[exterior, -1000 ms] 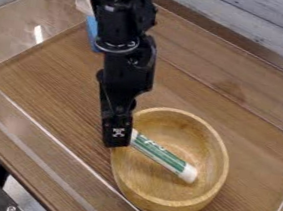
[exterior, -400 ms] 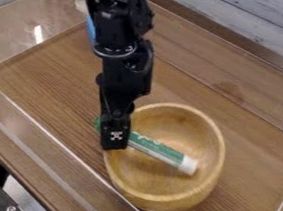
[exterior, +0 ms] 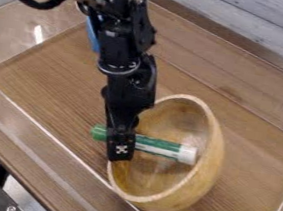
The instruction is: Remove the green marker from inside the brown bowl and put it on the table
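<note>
End effector (exterior: 120, 147) pointing down, closed on green marker (exterior: 165, 147) lying crosswise in tilted brown bowl (exterior: 185, 190); hold firmly, lift clear before moving to table (exterior: 53, 83).

marker (exterior: 151, 145): green cap/end, white barrel w/ green print
bowl (exterior: 180, 180): lt-brown wood, grain
table (exterior: 47, 82): brown wood-grain, dark streaks
gripper (exterior: 120, 147): black
</note>
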